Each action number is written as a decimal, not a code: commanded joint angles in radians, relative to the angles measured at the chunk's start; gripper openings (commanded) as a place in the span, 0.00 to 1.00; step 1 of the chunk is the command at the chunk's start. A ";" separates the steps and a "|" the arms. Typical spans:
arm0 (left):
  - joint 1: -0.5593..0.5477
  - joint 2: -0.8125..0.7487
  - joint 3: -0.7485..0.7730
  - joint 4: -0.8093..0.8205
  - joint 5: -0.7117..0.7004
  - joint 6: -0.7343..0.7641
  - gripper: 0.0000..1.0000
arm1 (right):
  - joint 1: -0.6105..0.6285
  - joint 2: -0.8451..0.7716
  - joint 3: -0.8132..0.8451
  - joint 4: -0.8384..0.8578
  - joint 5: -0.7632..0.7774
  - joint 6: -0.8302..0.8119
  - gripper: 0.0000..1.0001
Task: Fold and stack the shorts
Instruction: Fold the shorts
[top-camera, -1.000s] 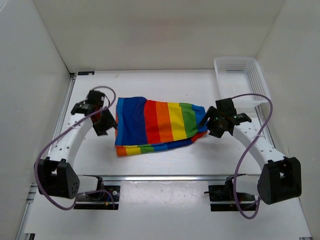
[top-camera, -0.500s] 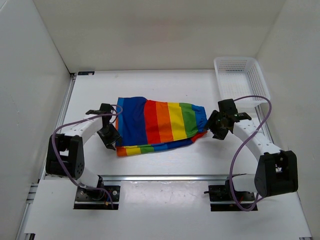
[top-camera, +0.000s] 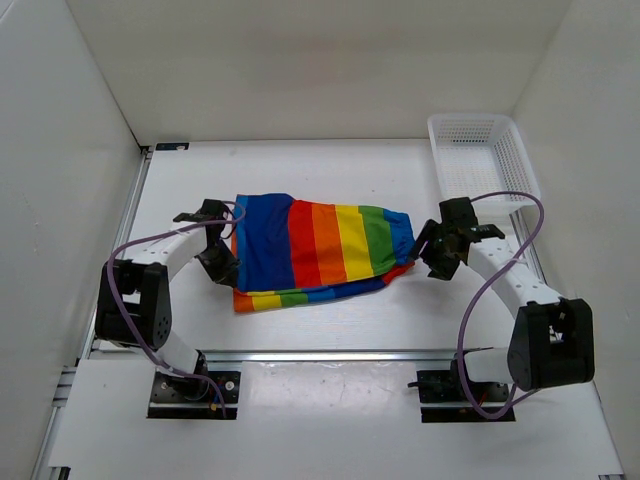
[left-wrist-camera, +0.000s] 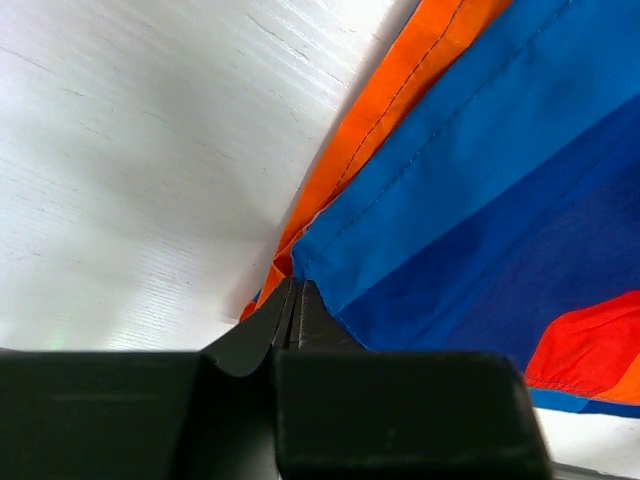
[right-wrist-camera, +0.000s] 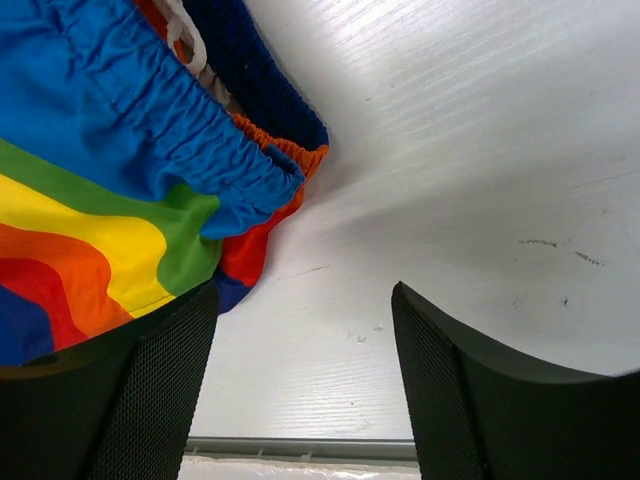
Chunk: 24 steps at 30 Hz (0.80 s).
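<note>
The rainbow-striped shorts (top-camera: 320, 245) lie folded flat in the middle of the table, blue end to the left and elastic waistband to the right. My left gripper (top-camera: 226, 264) is at their left edge, low on the table. In the left wrist view its jaws (left-wrist-camera: 295, 287) are pressed together right at the corner of the blue hem (left-wrist-camera: 420, 190), pinching the cloth's edge. My right gripper (top-camera: 426, 250) stands open beside the waistband end. Its fingers (right-wrist-camera: 300, 300) straddle bare table, with the gathered blue waistband (right-wrist-camera: 150, 120) just past the left finger.
A white mesh basket (top-camera: 482, 160) stands at the back right, close behind the right arm. A metal rail (top-camera: 320, 353) runs along the table's near edge. White walls close in the left, back and right sides.
My left arm swung in toward the shorts' left edge and its jaws closed at the blue hem. The right gripper shifted only slightly by the waistband. The shorts have not moved.
</note>
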 joint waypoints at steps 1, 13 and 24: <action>-0.001 -0.030 0.045 0.003 -0.020 -0.007 0.10 | -0.008 0.015 0.034 0.022 -0.042 -0.029 0.76; -0.020 -0.155 0.087 -0.079 -0.020 -0.007 0.10 | -0.017 0.205 0.140 0.089 -0.060 -0.079 0.64; -0.020 -0.185 0.178 -0.145 -0.029 0.012 0.10 | -0.017 0.229 0.207 0.088 -0.039 -0.081 0.00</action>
